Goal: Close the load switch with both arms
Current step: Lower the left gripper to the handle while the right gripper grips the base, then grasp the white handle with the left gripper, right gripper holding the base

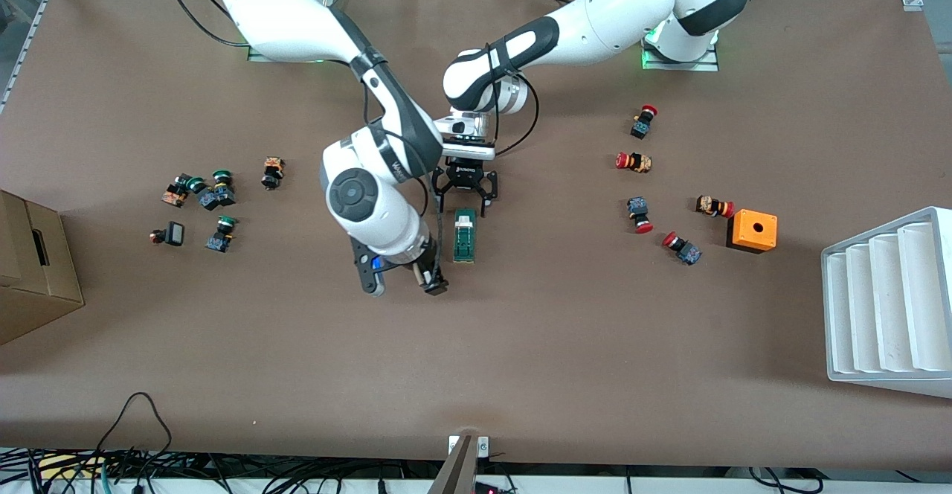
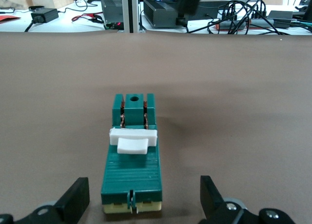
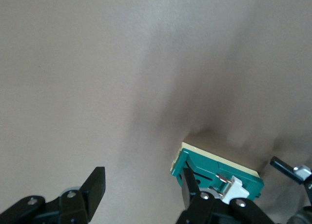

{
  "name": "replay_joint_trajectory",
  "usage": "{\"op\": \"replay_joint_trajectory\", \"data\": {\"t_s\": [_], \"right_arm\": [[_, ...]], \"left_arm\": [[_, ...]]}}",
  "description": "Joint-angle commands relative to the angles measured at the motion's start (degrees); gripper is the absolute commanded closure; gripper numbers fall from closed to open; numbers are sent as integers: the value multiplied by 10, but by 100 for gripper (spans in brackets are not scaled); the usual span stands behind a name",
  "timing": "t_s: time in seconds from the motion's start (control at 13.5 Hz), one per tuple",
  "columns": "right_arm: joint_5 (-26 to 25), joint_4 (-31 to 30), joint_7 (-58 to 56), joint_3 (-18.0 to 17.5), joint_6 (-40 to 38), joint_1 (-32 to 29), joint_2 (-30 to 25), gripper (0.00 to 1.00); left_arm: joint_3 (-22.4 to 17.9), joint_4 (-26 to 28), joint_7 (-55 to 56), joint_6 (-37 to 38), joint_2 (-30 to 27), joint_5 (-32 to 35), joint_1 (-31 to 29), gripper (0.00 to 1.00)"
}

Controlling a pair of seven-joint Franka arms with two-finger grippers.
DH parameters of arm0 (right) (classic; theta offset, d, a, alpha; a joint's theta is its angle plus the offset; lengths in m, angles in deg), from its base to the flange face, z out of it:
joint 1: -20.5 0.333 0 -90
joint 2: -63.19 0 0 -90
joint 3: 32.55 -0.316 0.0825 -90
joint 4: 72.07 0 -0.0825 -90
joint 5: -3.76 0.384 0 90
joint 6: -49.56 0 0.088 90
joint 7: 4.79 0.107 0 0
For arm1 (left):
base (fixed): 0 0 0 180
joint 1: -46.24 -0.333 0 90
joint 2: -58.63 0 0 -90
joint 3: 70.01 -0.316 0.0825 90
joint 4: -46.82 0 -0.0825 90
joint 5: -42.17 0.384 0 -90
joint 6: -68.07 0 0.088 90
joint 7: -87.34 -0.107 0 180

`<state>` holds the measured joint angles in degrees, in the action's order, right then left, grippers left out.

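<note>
Ribbed green plastic load switch (image 1: pixel 464 235), white tab, on matte brown table (image 1: pixel 595 345)

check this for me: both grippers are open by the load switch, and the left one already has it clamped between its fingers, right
Not clamped. The left wrist view shows the left gripper open, its fingers standing clear of both sides of the load switch. The right gripper is open beside it too.

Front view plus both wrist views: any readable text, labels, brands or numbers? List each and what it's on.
Left tool: white lettering on its black body, too small to read.
Right arm's forearm: small white lettering, too blurred to read.
Load switch: no markings visible in the left wrist view.
Orange box: no text visible.
No legible text in any view.
</note>
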<state>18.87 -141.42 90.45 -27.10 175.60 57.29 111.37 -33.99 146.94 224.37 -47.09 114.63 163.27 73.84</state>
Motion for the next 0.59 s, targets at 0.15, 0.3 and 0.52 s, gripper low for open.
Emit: {"op": "replay_joint_trajectory", "data": {"t_s": [0.15,0.3,0.52], "right_arm": [[9,-32,49,11,11,35,-2,44],[10,-53,65,11,18,43,-5,44],[5,-129,85,-7,70,46,-37,44]], "left_arm": [[-5,-16,7,8,15,19,7,12],[-8,-16,7,8,16,19,7,19],[-8,-15,8,17,21,27,7,36]]}}
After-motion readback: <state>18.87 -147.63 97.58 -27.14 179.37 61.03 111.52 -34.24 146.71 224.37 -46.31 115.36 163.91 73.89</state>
